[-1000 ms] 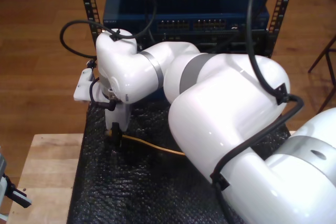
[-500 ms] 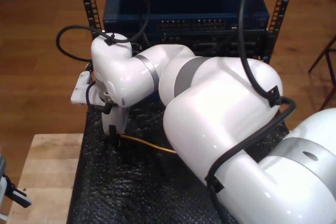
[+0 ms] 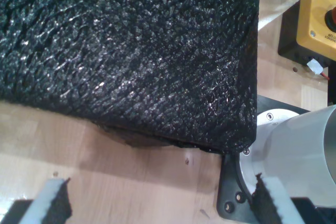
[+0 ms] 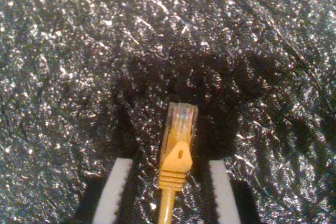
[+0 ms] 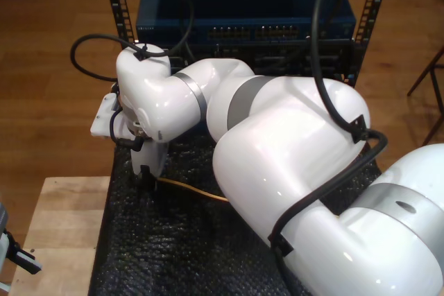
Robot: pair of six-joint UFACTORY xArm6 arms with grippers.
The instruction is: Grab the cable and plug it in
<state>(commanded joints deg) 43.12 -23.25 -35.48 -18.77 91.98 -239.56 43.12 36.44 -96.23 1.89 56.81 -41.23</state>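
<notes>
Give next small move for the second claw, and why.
Probably close my second claw on the cable. The orange boot and clear plug lie between the open pads, not yet clamped, on the black mat. Gripping must come before carrying it to the blue switch behind.

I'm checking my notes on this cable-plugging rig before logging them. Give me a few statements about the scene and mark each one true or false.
1. The cable lies between the pads of my second gripper. True.
2. The cable's plug is already seated in the blue switch. False: it is over the black mat, away from the ports.
3. My first gripper holds the cable. False: its jaws are open over the wooden table.
4. A yellow box shows in the first wrist view. True.
</notes>
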